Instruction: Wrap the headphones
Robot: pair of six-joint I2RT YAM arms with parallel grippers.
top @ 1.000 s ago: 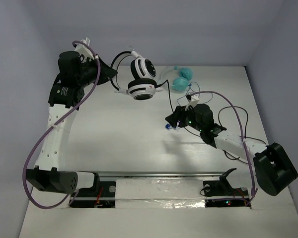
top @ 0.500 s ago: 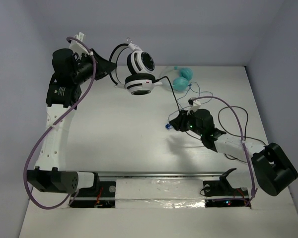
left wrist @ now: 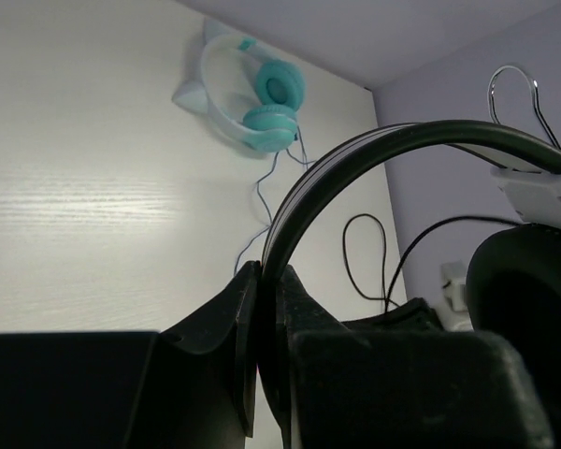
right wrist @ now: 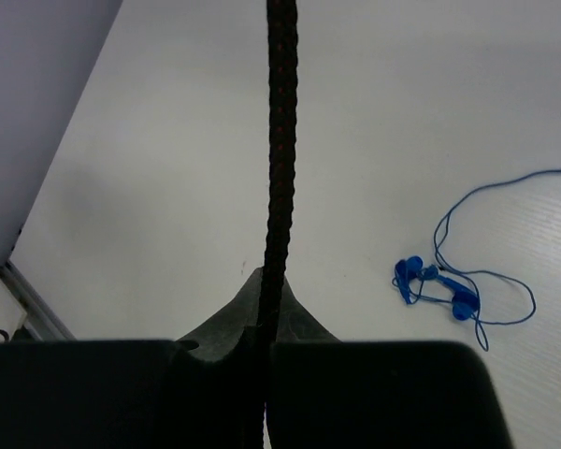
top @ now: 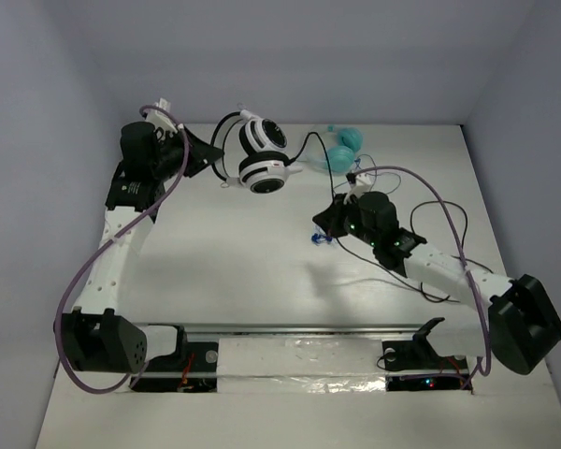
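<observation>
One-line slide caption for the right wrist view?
Right gripper, jaws shut on the black cable; blue earbuds on the table beyond.

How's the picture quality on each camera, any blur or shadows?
Top external: even light, sharp, only soft shadows on the table. Left wrist: the left gripper and the headband close up are dark and blurred, the teal headphones behind are sharper. Right wrist: the cable is fairly crisp, the right gripper a dark mass.
</observation>
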